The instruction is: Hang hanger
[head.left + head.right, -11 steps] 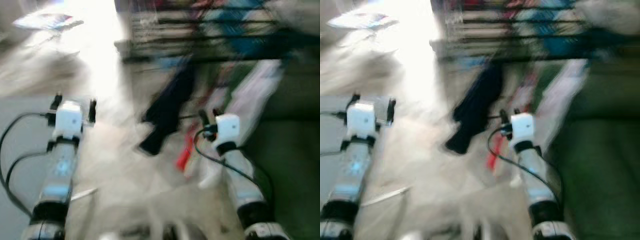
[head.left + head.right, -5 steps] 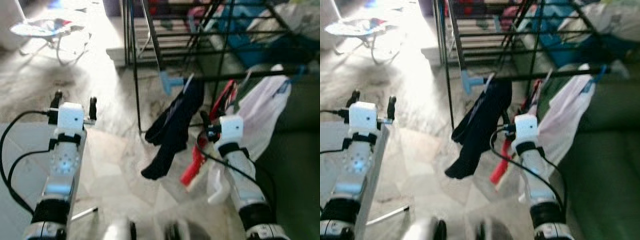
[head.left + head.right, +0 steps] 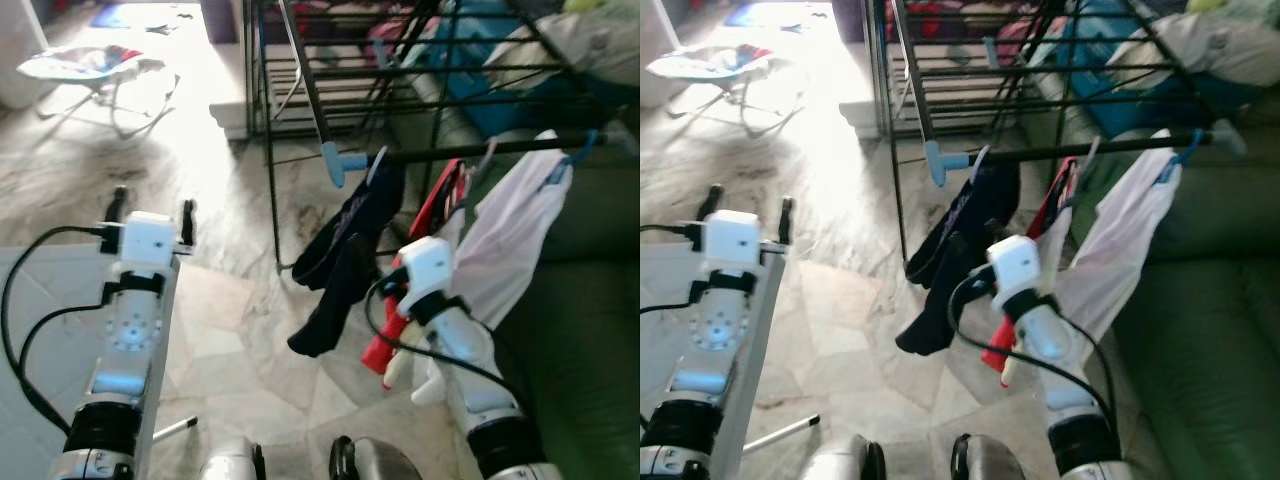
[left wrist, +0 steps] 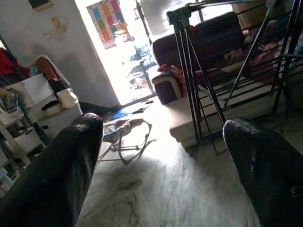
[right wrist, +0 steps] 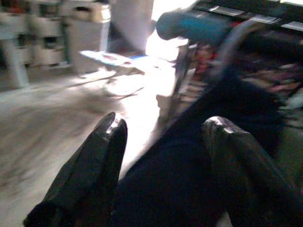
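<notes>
- Risk, as I judge it: the right tool (image 5: 161,165), fingers spread and holding nothing, points at the dark garment (image 3: 345,250) and could snag the cloth instead of a hanger.
- That garment hangs by a hanger from the drying rack's rail (image 3: 480,150), beside a red one (image 3: 435,210) and a white shirt (image 3: 505,240).
- The left tool (image 4: 161,161), open and empty, is raised over the floor (image 3: 230,200), well left of the rack.

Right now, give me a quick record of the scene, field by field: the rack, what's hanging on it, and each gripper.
drying rack: black metal frame on marble floor
hanging rail: black bar with a blue end cap
garments on rail: dark garment, red item, white garment
right gripper: raised, fingers apart, close to the dark garment
left gripper: raised, fingers apart, holding nothing
beside rack: green sofa
</notes>
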Motion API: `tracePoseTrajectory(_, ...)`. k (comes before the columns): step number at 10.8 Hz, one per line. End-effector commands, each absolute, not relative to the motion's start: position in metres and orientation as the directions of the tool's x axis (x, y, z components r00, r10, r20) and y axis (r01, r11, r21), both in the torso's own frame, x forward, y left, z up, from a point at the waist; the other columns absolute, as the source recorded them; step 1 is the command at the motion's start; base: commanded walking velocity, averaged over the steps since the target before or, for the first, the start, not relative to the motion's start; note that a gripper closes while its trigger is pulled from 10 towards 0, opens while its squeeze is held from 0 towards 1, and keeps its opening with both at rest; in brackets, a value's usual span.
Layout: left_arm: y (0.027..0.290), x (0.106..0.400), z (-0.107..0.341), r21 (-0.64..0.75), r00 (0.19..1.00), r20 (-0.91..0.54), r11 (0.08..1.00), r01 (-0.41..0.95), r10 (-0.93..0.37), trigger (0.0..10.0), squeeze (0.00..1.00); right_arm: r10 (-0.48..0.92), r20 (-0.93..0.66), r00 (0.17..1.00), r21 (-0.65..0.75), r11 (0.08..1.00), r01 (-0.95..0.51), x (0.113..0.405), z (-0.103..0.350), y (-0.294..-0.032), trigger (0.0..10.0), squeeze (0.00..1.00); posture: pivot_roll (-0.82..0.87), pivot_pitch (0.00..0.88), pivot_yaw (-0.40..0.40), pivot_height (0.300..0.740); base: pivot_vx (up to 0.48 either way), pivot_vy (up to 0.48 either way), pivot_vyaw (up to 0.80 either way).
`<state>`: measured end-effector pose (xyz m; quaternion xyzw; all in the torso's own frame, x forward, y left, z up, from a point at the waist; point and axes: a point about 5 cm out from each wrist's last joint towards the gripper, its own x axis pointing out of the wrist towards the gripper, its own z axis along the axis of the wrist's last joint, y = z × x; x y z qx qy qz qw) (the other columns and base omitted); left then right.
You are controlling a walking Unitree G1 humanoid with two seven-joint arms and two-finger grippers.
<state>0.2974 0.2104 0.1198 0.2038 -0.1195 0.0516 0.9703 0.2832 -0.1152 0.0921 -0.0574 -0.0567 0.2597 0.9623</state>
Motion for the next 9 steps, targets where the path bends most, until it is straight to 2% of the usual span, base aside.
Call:
tracePoseTrajectory(1,0.209,0.298,0.118,0.402,0.971,0.234,0.906,-0.134,0.040,10.0,0.00,0.557,0.039,0.829,-0.117,0.827,-0.550,0.283,0.091,-0.106,10.0,0.00,0.05,0.108,-0.055,0.740,0.000,0.000,0.00)
tracePoseTrajectory(3,0.207,0.297,0.113,0.405,0.979,0.203,0.907,-0.115,0.034,10.0,0.00,0.610,-0.187,0.770,-0.071,0.773,-0.630,0.283,0.059,-0.098,10.0,0.00,0.05,0.113,-0.054,0.740,0.000,0.000,0.00)
tracePoseTrajectory(5,0.203,0.295,0.108,0.402,0.985,0.175,0.912,-0.082,0.012,10.0,0.00,0.481,-0.350,0.804,-0.109,0.831,-0.545,0.292,0.039,-0.120,10.0,0.00,0.06,0.112,-0.059,0.740,0.000,0.000,0.00)
tracePoseTrajectory(7,0.202,0.294,0.105,0.396,0.987,0.159,0.915,-0.072,0.009,10.0,0.00,0.263,-0.407,0.875,-0.194,0.911,-0.365,0.300,0.034,-0.160,10.0,0.00,0.06,0.112,-0.061,0.740,0.000,0.000,0.00)
tracePoseTrajectory(9,0.202,0.295,0.105,0.392,0.988,0.157,0.917,-0.069,0.007,10.0,0.00,0.242,-0.333,0.911,-0.198,0.927,-0.319,0.303,0.046,-0.169,10.0,0.00,0.05,0.110,-0.059,0.740,0.000,0.000,0.00)
